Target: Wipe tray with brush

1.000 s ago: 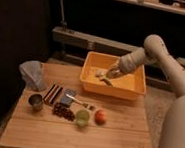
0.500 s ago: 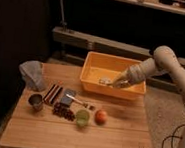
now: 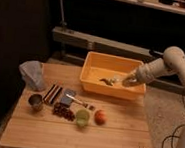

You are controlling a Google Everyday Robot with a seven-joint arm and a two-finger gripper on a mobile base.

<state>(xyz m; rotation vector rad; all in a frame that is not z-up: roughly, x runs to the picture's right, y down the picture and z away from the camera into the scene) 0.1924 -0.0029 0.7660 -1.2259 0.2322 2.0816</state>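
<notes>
The gripper point(image 3: 127, 81) is hanging low over the right half of the tray point(image 3: 92, 86), reaching in from the right side over the rim. The brush point(image 3: 116, 79) is held in the gripper, just to the left of the fingertips, a small pale sliver with its long axis running roughly left to right, toward the gripper. The fingers are pinching its near end; how wide they are standing cannot be told from this view. The single arm is coming from the right, but which way any wiping stroke sweeps across the floor is hard to say.

The tray is a smooth, orange-yellow plastic bin with raised walls and a rolled rim, sitting at the back right of a pale wooden table point(image 3: 114, 139). A small dark curved scrap point(image 3: 105, 81) is lying on the tray floor just left of the brush. In front of the tray, well apart from it, an orange fruit point(image 3: 100, 116), a green cup point(image 3: 82, 118) and a metal cup point(image 3: 35, 102) are standing on the wood.
</notes>
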